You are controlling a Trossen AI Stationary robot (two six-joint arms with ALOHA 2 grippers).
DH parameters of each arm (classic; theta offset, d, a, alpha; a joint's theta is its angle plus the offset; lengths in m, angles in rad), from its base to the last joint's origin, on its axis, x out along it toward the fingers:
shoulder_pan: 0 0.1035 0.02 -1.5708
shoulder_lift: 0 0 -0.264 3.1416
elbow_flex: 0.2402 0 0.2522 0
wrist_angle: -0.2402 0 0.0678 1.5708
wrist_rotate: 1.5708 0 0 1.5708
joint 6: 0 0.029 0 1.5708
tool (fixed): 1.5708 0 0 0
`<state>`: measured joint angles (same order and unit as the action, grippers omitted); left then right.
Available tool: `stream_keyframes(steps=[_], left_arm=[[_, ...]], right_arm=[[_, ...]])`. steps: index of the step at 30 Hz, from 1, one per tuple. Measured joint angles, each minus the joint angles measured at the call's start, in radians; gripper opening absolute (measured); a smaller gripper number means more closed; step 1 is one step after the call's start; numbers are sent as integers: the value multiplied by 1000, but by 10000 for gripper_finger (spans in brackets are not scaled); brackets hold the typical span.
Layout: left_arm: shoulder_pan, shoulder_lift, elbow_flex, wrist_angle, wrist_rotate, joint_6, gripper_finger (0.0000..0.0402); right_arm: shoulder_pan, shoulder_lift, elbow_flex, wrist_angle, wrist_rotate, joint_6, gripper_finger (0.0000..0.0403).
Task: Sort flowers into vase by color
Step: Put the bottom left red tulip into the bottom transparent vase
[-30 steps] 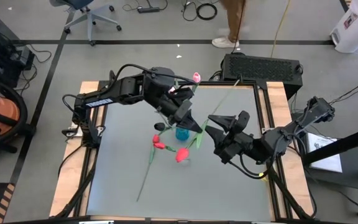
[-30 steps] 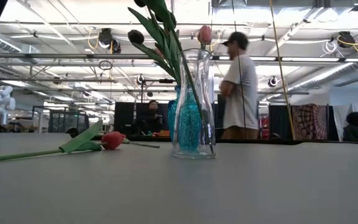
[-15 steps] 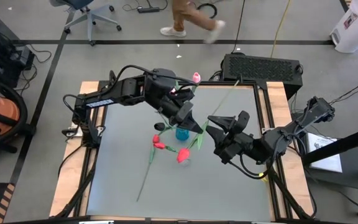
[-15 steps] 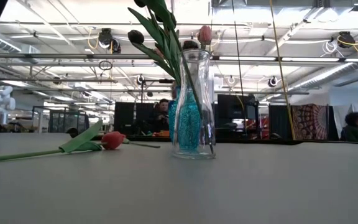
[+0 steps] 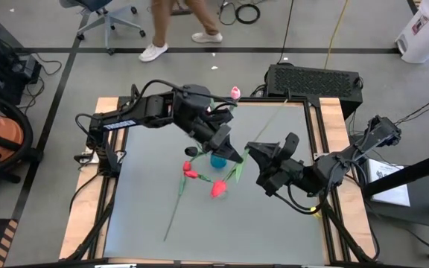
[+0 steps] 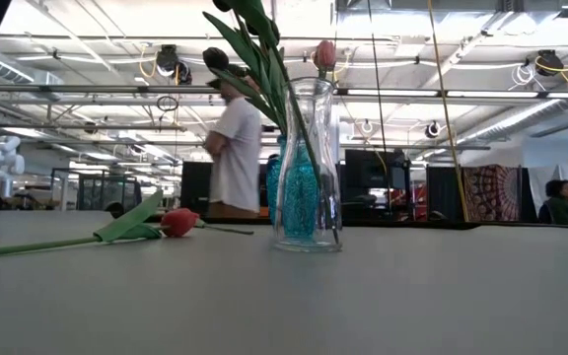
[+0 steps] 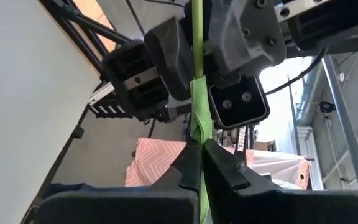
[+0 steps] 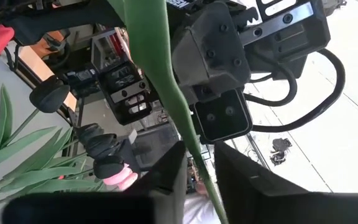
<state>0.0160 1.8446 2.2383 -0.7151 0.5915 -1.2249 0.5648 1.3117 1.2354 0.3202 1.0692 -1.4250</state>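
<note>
While one tulip (image 6: pixel 177 222) lies outside, the vase (image 6: pixel 307 168) holds leafy tulips.

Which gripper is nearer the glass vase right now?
Left. The left gripper hangs right above the glass vase; the right gripper sits off to its side.

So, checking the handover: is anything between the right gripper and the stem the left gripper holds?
Nothing visible. The stem lies between the open fingers of the right gripper, with the left gripper shut on it farther along.
</note>
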Motion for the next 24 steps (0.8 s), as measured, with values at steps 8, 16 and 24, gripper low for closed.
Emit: stream_keyframes(steps=[8,16,24], left_arm=[[-6,0,0,30,33,-35,11],[-6,0,-2,150,63,-130,11],[-3,2,-2,254,91,-240,72]], right_arm=[[0,0,0,-31,-15,-1,6],[0,-4,3,-29,-34,27,3],[28,-3,3,-35,-32,30,1]])
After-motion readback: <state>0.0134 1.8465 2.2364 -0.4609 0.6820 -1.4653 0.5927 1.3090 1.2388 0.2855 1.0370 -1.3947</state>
